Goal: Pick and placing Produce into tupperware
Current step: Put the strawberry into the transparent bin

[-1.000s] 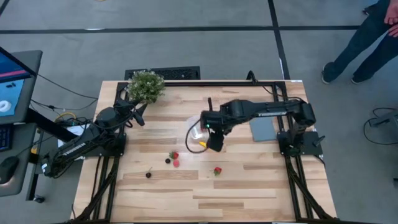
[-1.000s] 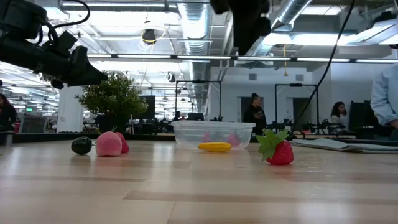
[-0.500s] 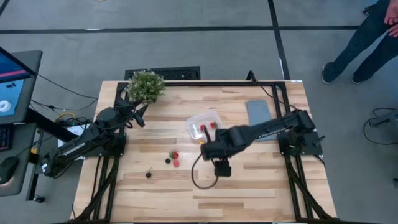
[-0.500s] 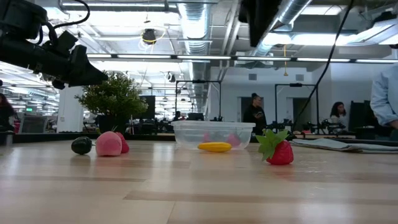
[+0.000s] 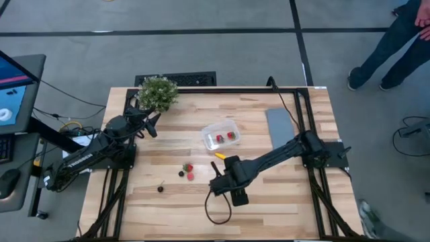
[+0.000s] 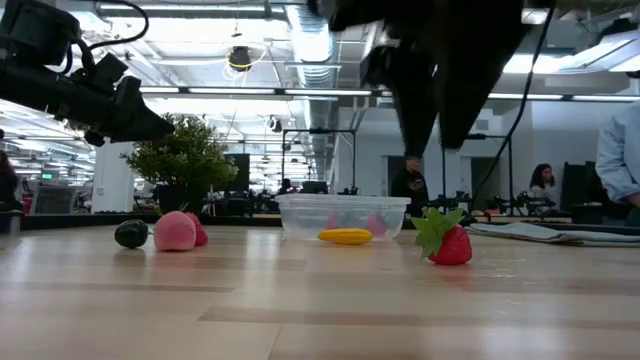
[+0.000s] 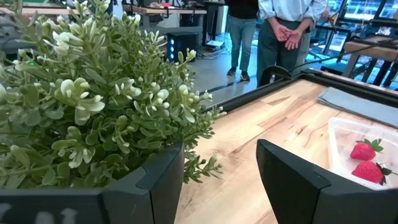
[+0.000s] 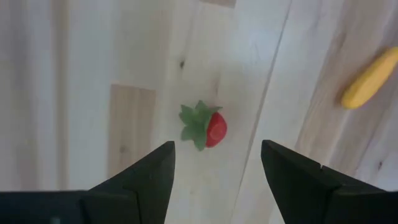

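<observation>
A red strawberry with a green top [image 8: 208, 129] lies alone on the wood, also seen as the strawberry [image 6: 450, 243] in the low view. My right gripper [image 8: 217, 149] hangs open above it, one finger on each side, touching nothing; in the high view the right gripper [image 5: 234, 188] hides it. The clear tub [image 5: 222, 136] holds two strawberries [image 7: 364, 150]. A yellow piece [image 5: 219, 154] lies beside the tub on its near side. One more strawberry, a pink round piece and two dark berries [image 5: 160, 189] lie further left. My left gripper [image 7: 217, 168] waits open by the plant.
A bushy potted plant [image 5: 158, 93] stands at the far left of the table. A flat grey slab [image 5: 279, 128] lies right of the tub. A dark cable loop [image 5: 215, 212] hangs below the right arm near the table's near edge. People stand in the room beyond.
My right gripper has swung from over the tub toward the table's near edge and come down, now hanging over the lone strawberry. The produce and the tub have stayed where they were.
</observation>
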Available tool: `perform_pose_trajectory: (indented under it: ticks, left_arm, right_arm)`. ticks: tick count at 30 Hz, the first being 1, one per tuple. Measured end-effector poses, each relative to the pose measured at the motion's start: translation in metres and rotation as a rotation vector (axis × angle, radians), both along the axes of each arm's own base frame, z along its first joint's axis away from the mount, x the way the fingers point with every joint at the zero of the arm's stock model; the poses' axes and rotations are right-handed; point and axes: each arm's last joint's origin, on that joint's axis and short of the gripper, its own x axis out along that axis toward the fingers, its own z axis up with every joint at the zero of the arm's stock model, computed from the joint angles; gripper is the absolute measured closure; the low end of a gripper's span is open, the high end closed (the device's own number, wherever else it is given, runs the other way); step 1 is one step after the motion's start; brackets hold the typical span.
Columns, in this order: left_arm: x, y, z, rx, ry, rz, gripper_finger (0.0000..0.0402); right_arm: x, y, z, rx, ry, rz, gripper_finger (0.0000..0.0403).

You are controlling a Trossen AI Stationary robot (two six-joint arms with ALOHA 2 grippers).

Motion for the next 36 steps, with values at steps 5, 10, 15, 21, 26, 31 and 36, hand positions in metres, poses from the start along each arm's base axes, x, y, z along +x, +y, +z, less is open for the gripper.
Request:
perform_pose_trajectory:
  ticks: [5,10,15,21,26,31,36]
  left_arm:
    - [0.0,0.0,0.0,-0.002,0.003,0.0,0.021]
    - [0.0,0.0,0.0,-0.002,0.003,0.0,0.021]
    - [0.0,0.0,0.0,-0.002,0.003,0.0,0.021]
    - [0.0,0.0,0.0,-0.002,0.003,0.0,0.021]
    - [0.0,0.0,0.0,-0.002,0.003,0.0,0.021]
    - [0.0,0.0,0.0,-0.002,0.003,0.0,0.021]
    - [0.0,0.0,0.0,-0.002,0.003,0.0,0.021]
  right_arm:
    - [0.005,0.005,-0.019,-0.01,0.028,0.033,0.0142]
    - [0.006,0.005,-0.028,-0.012,0.051,0.029,0.0142]
    - [0.003,0.0,-0.042,-0.013,0.057,-0.003,0.0143]
    - [-0.003,0.0,-0.059,0.034,0.078,-0.014,0.0143]
    - [-0.001,0.0,-0.063,0.047,0.048,-0.015,0.0143]
    - [0.001,-0.003,-0.063,0.05,0.04,-0.028,0.0143]
    - [0.001,-0.006,-0.063,0.044,0.054,-0.057,0.0154]
